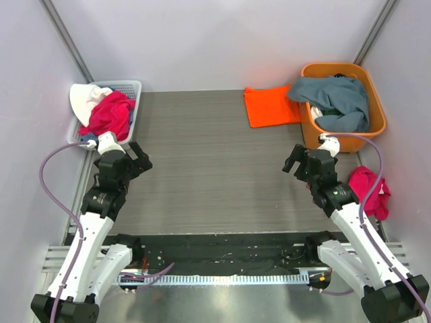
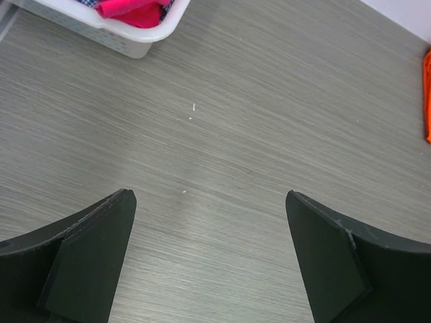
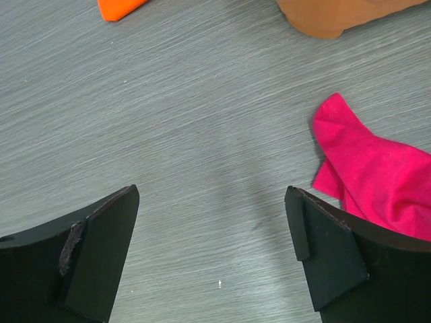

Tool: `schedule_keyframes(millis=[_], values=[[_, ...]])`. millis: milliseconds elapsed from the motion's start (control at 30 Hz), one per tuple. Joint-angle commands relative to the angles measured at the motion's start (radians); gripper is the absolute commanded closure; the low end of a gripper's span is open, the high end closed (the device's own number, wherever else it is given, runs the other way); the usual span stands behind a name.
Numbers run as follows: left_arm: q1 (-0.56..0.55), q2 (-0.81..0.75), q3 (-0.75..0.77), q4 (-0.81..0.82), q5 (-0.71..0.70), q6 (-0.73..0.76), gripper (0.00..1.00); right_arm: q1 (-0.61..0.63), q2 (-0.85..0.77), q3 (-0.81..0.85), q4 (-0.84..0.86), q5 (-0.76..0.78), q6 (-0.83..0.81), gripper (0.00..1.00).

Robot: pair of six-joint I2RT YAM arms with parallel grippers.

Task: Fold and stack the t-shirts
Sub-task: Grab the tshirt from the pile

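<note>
A bright orange t-shirt (image 1: 271, 105) lies folded flat on the table at the back right, beside the orange tub; a corner of it shows in the right wrist view (image 3: 118, 8) and an edge in the left wrist view (image 2: 427, 94). A slate blue-grey t-shirt (image 1: 335, 99) lies crumpled in and over the orange tub (image 1: 376, 121). My left gripper (image 1: 139, 161) is open and empty over bare table at the left (image 2: 210, 202). My right gripper (image 1: 295, 160) is open and empty over bare table (image 3: 212, 195), in front of the tub.
A white basket (image 1: 132, 87) at the back left holds pink and white clothes; its rim shows in the left wrist view (image 2: 138, 40). A pink garment (image 1: 370, 190) lies on the table at the right, next to my right arm (image 3: 377, 175). Grey walls enclose the table.
</note>
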Motion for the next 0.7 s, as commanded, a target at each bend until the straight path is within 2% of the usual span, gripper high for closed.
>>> schedule_keyframes(millis=[0,267,367,467,567,633,667], values=[[-0.001,-0.018,-0.016,0.010,-0.004,0.039,0.00,0.006,-0.014,0.012,0.021,-0.016,0.024,0.00],[-0.001,0.010,-0.025,-0.022,0.007,0.025,0.00,0.004,-0.126,-0.018,0.056,-0.013,0.079,0.00],[0.001,0.011,-0.026,-0.018,-0.006,0.016,0.00,0.006,-0.113,-0.009,0.055,-0.004,0.087,0.00],[-0.001,0.014,-0.019,-0.018,-0.006,0.031,0.00,0.004,-0.058,0.038,0.049,-0.033,0.067,0.00],[-0.001,0.014,-0.026,-0.006,-0.012,0.025,0.00,0.004,0.070,0.115,0.040,-0.016,0.055,0.00],[-0.001,0.025,-0.020,-0.025,-0.018,0.019,0.01,0.006,0.157,0.180,0.037,0.045,0.020,0.00],[-0.001,0.052,0.006,-0.047,-0.030,0.016,0.00,0.004,0.179,0.205,0.037,0.135,0.003,0.00]])
